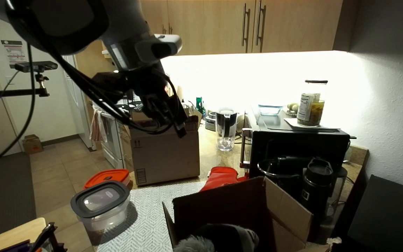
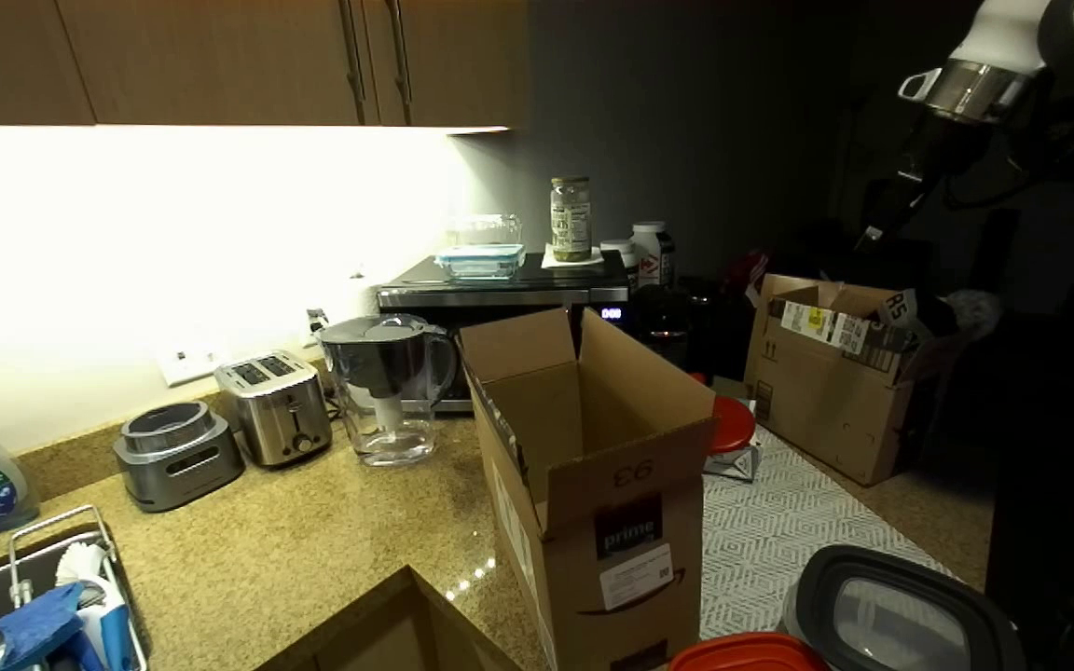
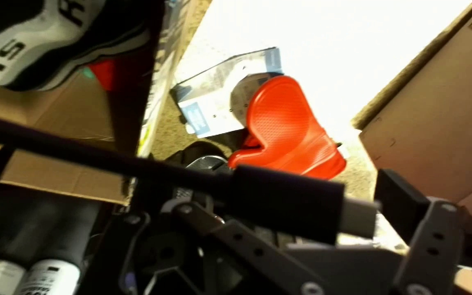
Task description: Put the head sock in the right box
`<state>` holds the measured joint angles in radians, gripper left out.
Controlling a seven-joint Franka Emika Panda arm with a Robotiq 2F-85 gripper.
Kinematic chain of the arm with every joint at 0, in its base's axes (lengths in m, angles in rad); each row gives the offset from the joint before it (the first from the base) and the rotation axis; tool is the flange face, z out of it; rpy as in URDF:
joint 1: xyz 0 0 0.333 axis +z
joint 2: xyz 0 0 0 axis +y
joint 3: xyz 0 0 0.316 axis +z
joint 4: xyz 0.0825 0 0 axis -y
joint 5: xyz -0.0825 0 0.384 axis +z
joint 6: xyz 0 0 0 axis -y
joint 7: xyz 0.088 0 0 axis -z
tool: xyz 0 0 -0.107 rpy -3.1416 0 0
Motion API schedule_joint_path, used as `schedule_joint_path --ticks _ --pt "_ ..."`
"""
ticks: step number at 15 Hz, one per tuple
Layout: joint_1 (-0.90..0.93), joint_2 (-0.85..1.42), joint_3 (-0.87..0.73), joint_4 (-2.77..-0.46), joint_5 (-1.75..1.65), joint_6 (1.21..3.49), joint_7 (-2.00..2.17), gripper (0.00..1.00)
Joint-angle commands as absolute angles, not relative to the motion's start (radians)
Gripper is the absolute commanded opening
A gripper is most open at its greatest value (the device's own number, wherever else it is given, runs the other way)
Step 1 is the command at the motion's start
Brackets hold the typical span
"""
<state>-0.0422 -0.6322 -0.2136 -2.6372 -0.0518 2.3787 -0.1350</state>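
Observation:
The head sock, black with grey-white bands and a furry grey end, lies in the mouth of the right box. It shows in both exterior views (image 1: 229, 236) (image 2: 905, 309) and, with dark letters, in the wrist view (image 3: 35, 49). The right box, dark-sided with tan flaps, also shows in both exterior views (image 1: 219, 199) (image 2: 807, 401) and in the wrist view (image 3: 68, 176). My gripper (image 3: 277, 196) is open and empty, and seen above the counter in both exterior views (image 1: 180, 129) (image 2: 873, 233). A cable plug hides part of its jaws.
A tall cardboard box (image 2: 635, 587) stands across the counter. A red mitt (image 3: 289, 127) lies between the boxes. Lidded containers (image 1: 101, 203) sit at the counter edge. A black oven (image 1: 292, 143) with a jar (image 1: 310, 108) and a pitcher (image 1: 226, 129) stand along the wall.

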Motion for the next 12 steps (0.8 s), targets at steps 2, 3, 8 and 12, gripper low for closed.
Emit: schedule_joint_path --ticks 2,3,8,12 --pt "0.043 -0.604 -0.217 -2.629 0.034 2.283 -0.267 1.0" --pt "0.05 -0.586 -0.207 -2.626 0.031 2.284 -0.27 1.0" --pt "0.053 -0.493 -0.154 -2.613 -0.006 2.362 -0.255 1.0" --pt "0.048 -0.406 -0.109 -2.597 -0.02 2.449 -0.228 1.0"
